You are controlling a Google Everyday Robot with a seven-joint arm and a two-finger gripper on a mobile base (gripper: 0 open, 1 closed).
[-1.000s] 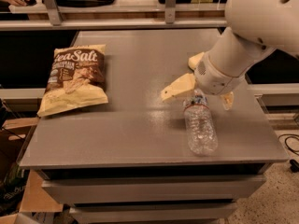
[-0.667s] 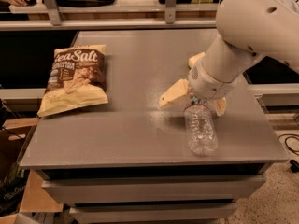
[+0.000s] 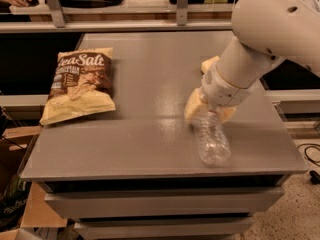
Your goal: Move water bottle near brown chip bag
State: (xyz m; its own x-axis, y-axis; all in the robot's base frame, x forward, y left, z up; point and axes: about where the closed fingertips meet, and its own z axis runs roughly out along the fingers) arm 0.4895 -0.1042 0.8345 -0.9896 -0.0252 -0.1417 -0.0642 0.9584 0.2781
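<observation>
Fingers (image 3: 193,111) of the gripper (image 3: 210,116) are spread astride the neck of the water bottle (image 3: 214,143); firm, centred closure is advised before carriage across the worktop (image 3: 150,134) toward the brown chip bag (image 3: 79,86).

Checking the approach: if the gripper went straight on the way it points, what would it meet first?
Probably the water bottle: the gripper points down over its cap end, near the right front of the table. Depth is unclear.

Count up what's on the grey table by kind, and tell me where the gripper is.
Brown chip bag: 1
Water bottle: 1
Yellow sponge: 1
Total: 3
The gripper is down over the bottle's neck end.
</observation>
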